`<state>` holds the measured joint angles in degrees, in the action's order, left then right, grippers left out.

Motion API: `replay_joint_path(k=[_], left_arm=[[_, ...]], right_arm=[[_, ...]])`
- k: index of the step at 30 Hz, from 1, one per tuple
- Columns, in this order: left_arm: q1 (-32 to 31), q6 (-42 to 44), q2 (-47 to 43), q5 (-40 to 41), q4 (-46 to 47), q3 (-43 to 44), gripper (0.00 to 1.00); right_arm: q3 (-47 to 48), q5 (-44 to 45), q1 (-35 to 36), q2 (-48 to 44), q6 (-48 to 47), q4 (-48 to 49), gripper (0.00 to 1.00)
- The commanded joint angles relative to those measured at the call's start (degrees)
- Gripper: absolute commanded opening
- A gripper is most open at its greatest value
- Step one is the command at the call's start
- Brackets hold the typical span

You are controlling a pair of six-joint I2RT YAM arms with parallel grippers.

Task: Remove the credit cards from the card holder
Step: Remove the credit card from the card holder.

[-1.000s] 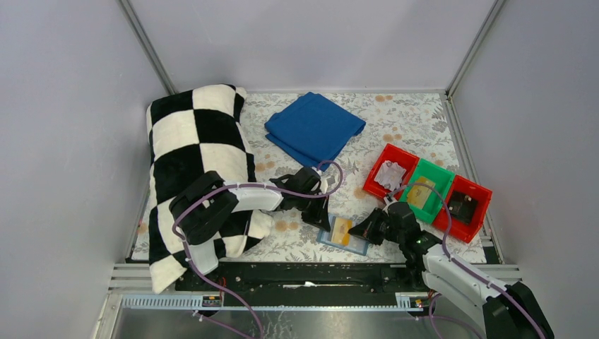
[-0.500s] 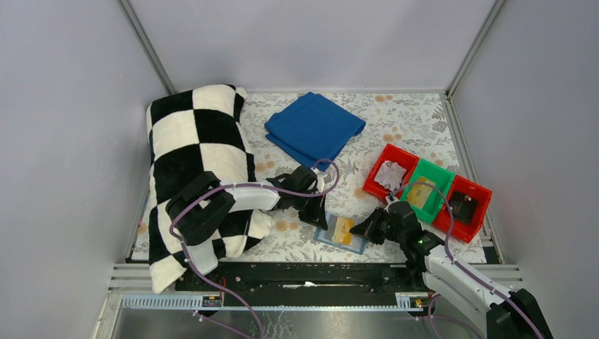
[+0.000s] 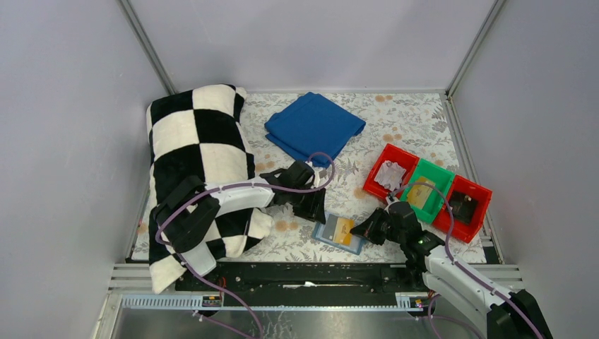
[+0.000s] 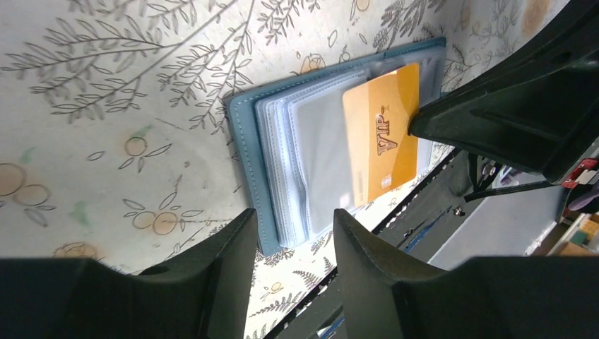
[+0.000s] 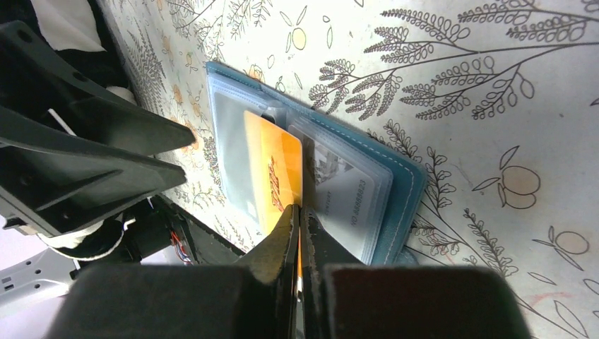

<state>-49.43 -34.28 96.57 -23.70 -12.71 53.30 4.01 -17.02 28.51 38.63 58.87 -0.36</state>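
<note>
One card (image 5: 272,176) edge in right tool (image 5: 297,212), left tool (image 4: 293,217) spread

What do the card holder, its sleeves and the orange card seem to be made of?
Card holder: probably faux leather, matte teal, with a stitched edge. Sleeves: soft clear plastic, glossy with glare. Orange card: likely stiff plastic, smooth, slightly shiny, printed VIP.

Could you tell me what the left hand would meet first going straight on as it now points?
Probably the left hand would meet the open teal-blue booklet-like card holder at its near edge; depth is unclear.
</note>
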Motion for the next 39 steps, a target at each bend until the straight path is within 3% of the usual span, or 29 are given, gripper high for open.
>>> replay_joint_path(k=[1, 8, 17, 33, 39], left_arm=[[0.2, 1.0, -4.1, 3.8, -3.4, 3.3, 0.5], [-1.9, -5.8, -4.0, -1.7, 4.1, 2.4, 0.63], [-2.7, -14.7, 1.9, -6.3, 19.0, -1.7, 0.59], [-2.7, -16.4, 6.9, -6.7, 21.9, -3.0, 0.56], [-2.8, -16.2, 7.1, -6.7, 21.9, -3.4, 0.56]], right_arm=[[1.3, 1.0, 0.4, 0.3, -0.9, -0.7, 0.0], [1.0, 1.2, 0.5, -0.4, -0.4, -1.2, 0.0], [0.2, 1.1, 0.4, -1.2, 0.2, -1.4, 0.0], [-1.3, -1.1, 0.5, 1.5, 2.3, 3.8, 0.0], [-2.6, -0.9, 0.4, 0.3, 4.0, 4.2, 0.24]])
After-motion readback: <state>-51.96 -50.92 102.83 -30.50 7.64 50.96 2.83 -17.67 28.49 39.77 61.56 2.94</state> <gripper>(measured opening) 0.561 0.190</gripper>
